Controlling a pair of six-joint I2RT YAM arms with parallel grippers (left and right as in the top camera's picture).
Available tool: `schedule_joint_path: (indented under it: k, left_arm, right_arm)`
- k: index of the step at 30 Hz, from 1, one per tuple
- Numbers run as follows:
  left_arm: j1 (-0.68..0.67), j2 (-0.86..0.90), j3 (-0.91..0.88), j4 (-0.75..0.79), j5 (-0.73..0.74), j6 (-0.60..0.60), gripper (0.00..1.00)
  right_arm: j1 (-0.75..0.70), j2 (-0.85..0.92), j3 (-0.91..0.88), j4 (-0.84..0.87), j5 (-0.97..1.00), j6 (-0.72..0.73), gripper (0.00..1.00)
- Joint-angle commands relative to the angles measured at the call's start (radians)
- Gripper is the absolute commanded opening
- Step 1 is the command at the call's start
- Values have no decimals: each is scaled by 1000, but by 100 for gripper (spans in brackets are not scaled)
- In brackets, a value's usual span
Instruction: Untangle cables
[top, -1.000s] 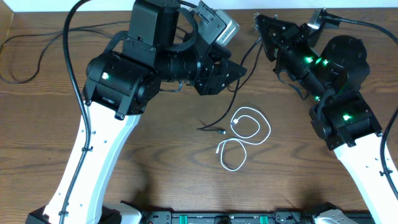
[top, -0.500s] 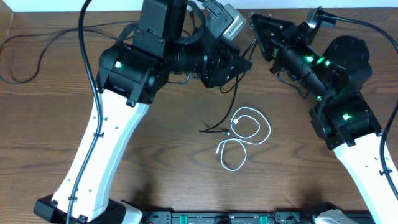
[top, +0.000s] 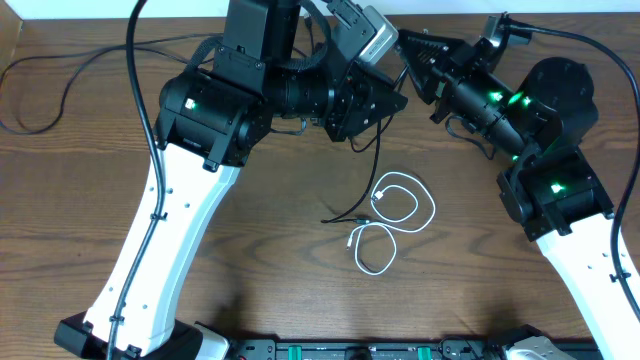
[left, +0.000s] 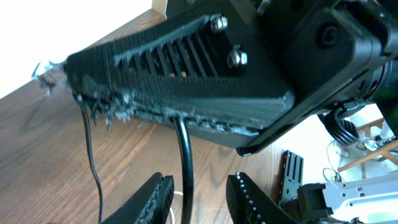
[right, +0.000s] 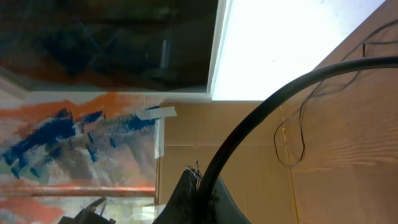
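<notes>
Since the right fingers (left: 186, 68) are clamped on the black cable (left: 184, 168), the left fingers (left: 149, 200) sit apart around it. I'd squeeze gently, then pull slow.

Brown wood-grain table (top: 60, 200), evenly lit; white wall (top: 60, 8) behind; bright pane (right: 292, 43) beside orange-and-blue painted surface (right: 74, 137).

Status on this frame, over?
Right gripper shut on black cable. Left gripper open, jaws straddling it. White cable loose on table. Nothing blocking.

Overhead, the black cable (top: 377, 165) vanishes upward beneath the left gripper (left: 200, 182), itself cropped by its wrist view's bottom edge.
</notes>
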Motion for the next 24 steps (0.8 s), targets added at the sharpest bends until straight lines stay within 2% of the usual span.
schedule_joint_path:
  k: [1,6,11,16,19,21,24]
  left_arm:
    - [0,0,6,9,23,13,27]
    - [0,0,6,9,22,13,21]
    - [0,0,6,8,10,13,8]
    - [1,0,6,10,-71,-17,8]
    - [1,0,6,12,-116,-41,7]
    - [2,0,6,14,-133,-40,7]
    - [8,0,6,26,-189,-48,7]
  right_arm:
    - [-2,4,5,-1,-37,11,1]
    - [-2,4,5,-1,-37,11,1]
    - [-2,4,5,-1,-40,5,1]
    - [-3,4,5,-21,-38,-37,3]
    - [-4,4,5,-40,-13,-112,11]
    - [-7,4,5,-53,21,-218,29]
    - [-18,4,5,-95,66,-375,49]
